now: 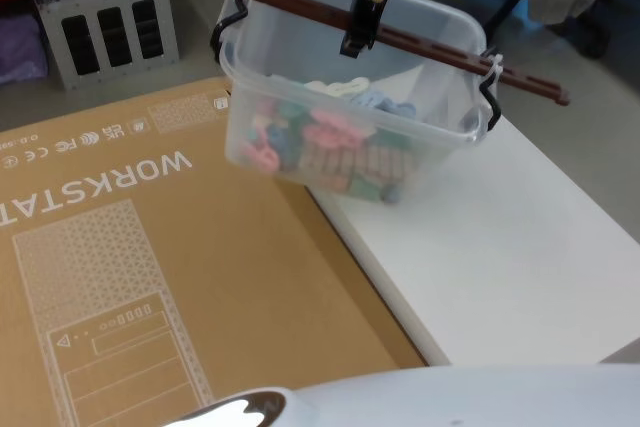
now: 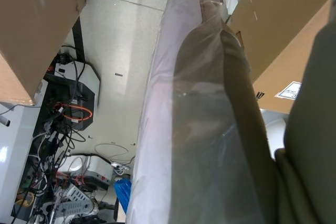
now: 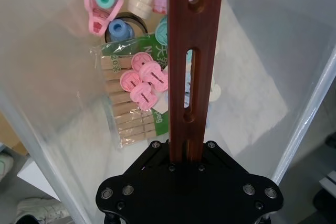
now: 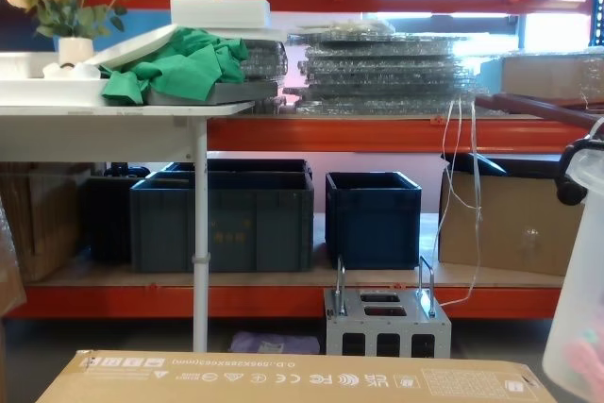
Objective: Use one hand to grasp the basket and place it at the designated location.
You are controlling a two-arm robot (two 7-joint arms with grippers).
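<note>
Got the basket point(image 1: 350, 137) lifted clear, hanging off the right gripper point(image 1: 355, 42), with the fingers clamped on the dark red handle point(image 1: 430, 52) near mid-span. Hovering over the far left corner of the white table point(image 1: 520, 247) and overlapping the edge of the cardboard box point(image 1: 150, 247). Looks tilted, with the clothes pegs point(image 3: 136, 82) heaped low on one side. Could swing or twist on the bar if moved fast, or snag that box edge if lowered here. Worth going slow, honestly.

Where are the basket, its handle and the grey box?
Basket point(image 1: 290, 117): head view, front wall.
Handle point(image 1: 430, 51): head view, right half of bar.
Grey box point(image 1: 128, 32): head view, slotted front face.
</note>
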